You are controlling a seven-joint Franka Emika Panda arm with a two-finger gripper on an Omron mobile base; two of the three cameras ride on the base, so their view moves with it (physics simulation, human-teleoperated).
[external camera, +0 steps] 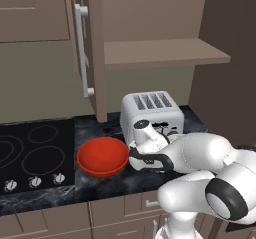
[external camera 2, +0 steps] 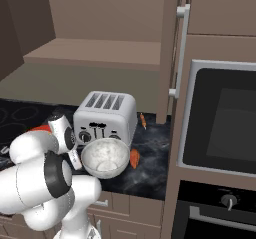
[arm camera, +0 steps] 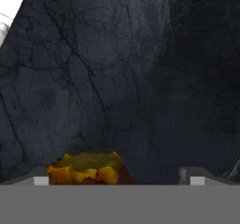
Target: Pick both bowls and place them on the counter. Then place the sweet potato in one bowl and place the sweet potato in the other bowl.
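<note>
The gripper (arm camera: 116,181) hangs low over the black veined counter (arm camera: 140,78) with jaws spread wide, gripping nothing; a sweet potato (arm camera: 89,168) lies just beside one fingertip. The red bowl (external camera: 102,156) and marbled bowl (external camera 2: 105,157) stand on the counter before the toaster (external camera 2: 106,115), beneath an open brown cabinet shelf (external camera 2: 95,50).

No legible text, labels or numbers; dark marks on the toaster (external camera 2: 105,117) front are too small to read.
</note>
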